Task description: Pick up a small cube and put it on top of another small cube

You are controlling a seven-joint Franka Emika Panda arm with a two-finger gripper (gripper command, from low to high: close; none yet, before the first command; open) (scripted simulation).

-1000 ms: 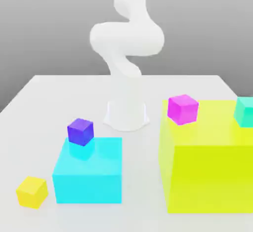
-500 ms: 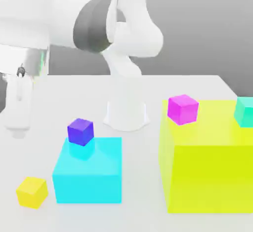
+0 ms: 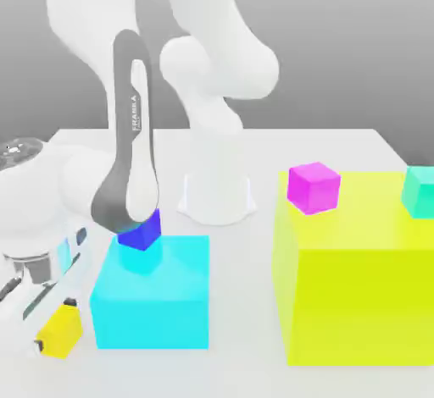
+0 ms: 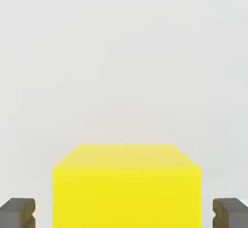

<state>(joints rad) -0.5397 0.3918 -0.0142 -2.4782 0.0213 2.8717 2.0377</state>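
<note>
Items before you, operator: one gripper (image 4: 124, 217), fingers (image 4: 17, 213) spread wide apart, one on each side of the small yellow cube (image 4: 126, 186), with a gap between each pad and the cube's faces, so nothing is gripped. In the exterior view you find that yellow cube (image 3: 59, 330) on the white table (image 3: 322, 146), just beside the large cyan block (image 3: 154, 293) on the exterior view's left, with the hand low over it. One small purple cube (image 3: 142, 232) sits on the cyan block's top, partly behind the arm. One large yellow-green block (image 3: 356, 273) carries a magenta cube (image 3: 314, 187) and a teal cube (image 3: 420, 190).
</note>
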